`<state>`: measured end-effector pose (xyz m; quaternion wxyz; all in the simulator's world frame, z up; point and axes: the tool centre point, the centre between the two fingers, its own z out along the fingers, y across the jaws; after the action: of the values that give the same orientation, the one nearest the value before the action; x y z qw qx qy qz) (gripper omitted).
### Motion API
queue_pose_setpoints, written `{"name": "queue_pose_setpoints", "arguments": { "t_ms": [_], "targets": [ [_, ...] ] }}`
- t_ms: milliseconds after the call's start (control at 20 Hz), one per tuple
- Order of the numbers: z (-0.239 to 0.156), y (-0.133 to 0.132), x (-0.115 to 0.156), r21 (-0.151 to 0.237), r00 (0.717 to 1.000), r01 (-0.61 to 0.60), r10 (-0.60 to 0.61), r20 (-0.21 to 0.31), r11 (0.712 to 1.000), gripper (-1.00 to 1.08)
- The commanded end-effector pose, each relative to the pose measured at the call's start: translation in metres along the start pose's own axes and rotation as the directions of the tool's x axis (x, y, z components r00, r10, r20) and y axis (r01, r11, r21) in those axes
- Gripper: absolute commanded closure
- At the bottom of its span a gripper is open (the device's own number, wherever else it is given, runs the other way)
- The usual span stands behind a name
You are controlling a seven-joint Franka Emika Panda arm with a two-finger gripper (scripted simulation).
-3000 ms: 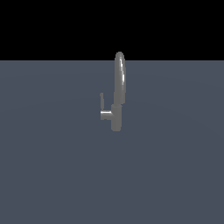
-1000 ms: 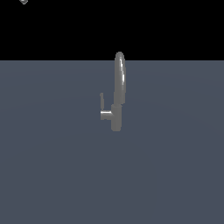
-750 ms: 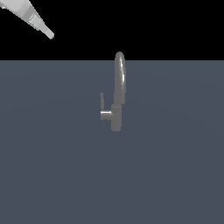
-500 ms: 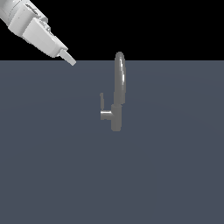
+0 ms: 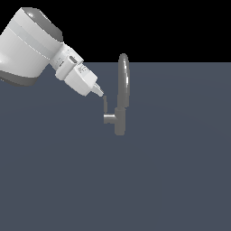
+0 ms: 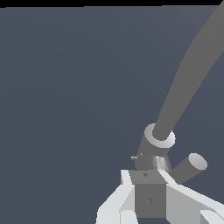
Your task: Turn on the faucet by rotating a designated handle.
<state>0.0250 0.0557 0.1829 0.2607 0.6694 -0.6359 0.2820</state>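
The grey faucet (image 5: 121,97) stands on the dark floor, with a tall arched spout over a short body. Its handle (image 5: 105,108) is a thin lever rising from a short stub on the body's side toward the exterior view's left. My gripper (image 5: 101,92) comes down from the upper left, and its narrow tip is at the lever's top end. The fingers look closed together with nothing held. In the wrist view the gripper (image 6: 147,176) sits just in front of the faucet (image 6: 158,139) body, and a short grey stub (image 6: 190,166) shows beside it. The lever is visible below the fingertips in the exterior view.
The white robot arm (image 5: 31,45) fills the upper left of the exterior view. The flat dark grey floor (image 5: 171,180) runs all around the faucet.
The arm has come in from the upper left and moved down and right to the handle's top. The faucet and handle have not visibly moved.
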Motion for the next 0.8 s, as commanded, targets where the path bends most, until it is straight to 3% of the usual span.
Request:
{"name": "queue_pose_setpoints", "arguments": {
  "t_ms": [0, 450, 750],
  "targets": [
    [0.018, 0.0, -0.003, -0.02, 1.0, -0.016, 0.016, 0.002, 1.0, 1.08],
    [0.031, 0.0, -0.004, -0.035, 1.0, -0.029, 0.029, 0.002, 0.999, 1.08],
    [0.027, 0.019, -0.001, -0.035, 1.0, -0.029, 0.029, 0.002, 0.999, 1.08]
  ]
}}
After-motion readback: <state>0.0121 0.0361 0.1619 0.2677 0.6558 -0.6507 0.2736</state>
